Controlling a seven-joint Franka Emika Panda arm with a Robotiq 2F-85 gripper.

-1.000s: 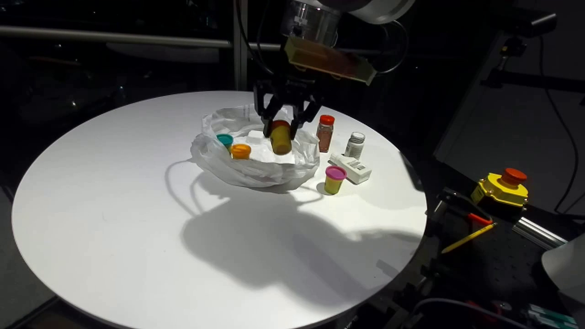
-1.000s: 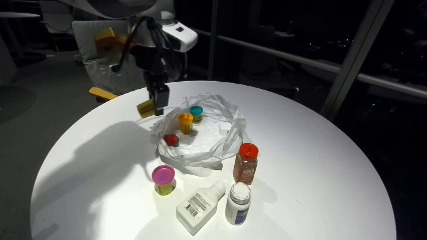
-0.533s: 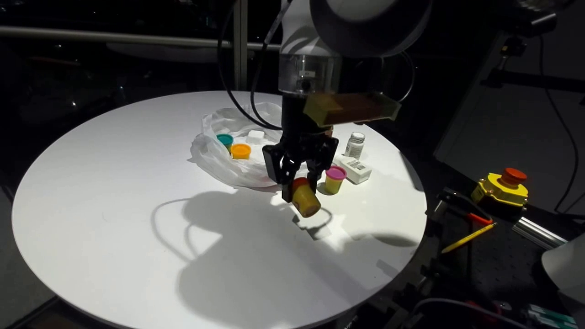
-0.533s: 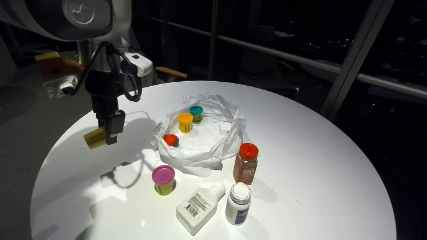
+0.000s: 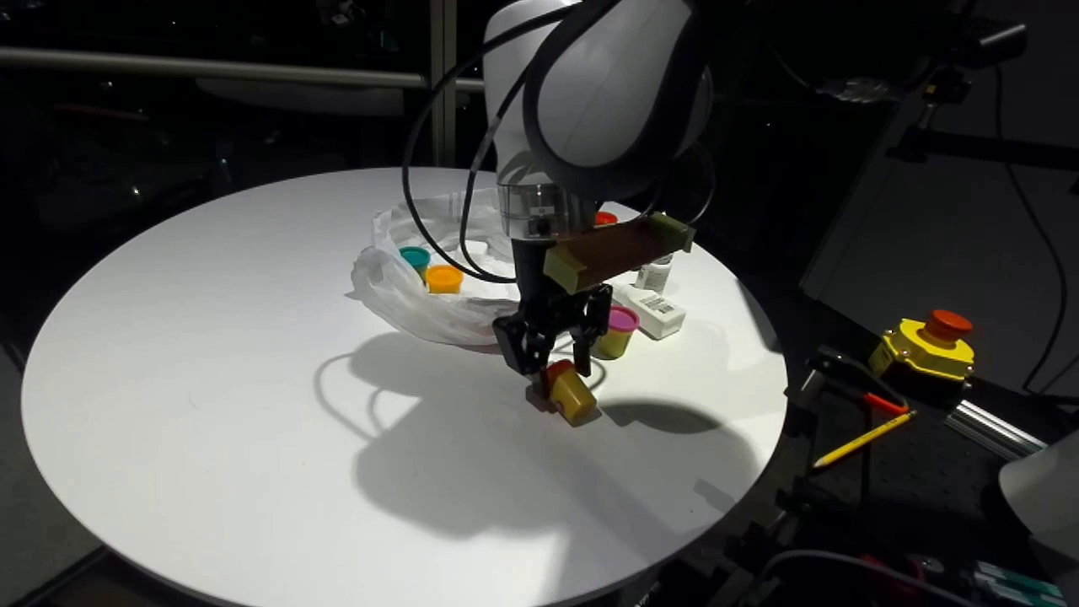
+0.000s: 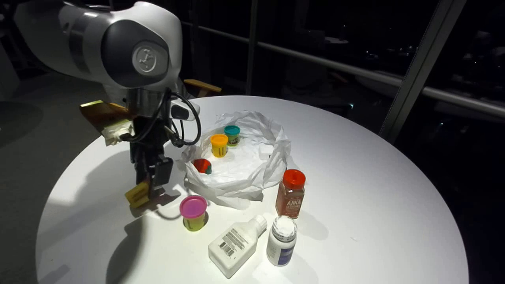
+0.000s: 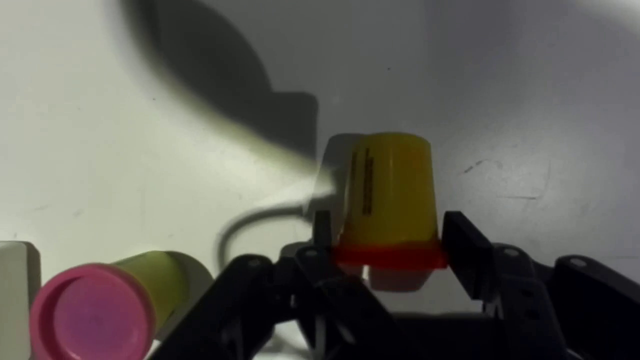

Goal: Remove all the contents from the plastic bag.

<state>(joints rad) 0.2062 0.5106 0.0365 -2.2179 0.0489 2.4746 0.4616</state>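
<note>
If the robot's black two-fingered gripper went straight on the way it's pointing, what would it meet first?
Likely the round white tabletop, as the gripper points down at it. The yellow tapered plastic tub with a red lid, tilted between its jaws, may touch first or be touching now; depth is unclear.

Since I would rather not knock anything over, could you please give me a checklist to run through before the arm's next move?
Red-lidded tub outside the plastic bag: ok, it is over the table.
Red-lidded tub upright: not ok, it is tilted.
Red-lidded tub resting on the table: cannot tell, it is close to the surface but contact is unclear.
Jaws free of it: cannot tell, it is between them.
Pink-lidded tub upright and apart from the red-lidded one: ok.
Plastic bag emptied: not ok, an orange tub, a teal-lidded tub, a red piece and a white block are inside.
</note>
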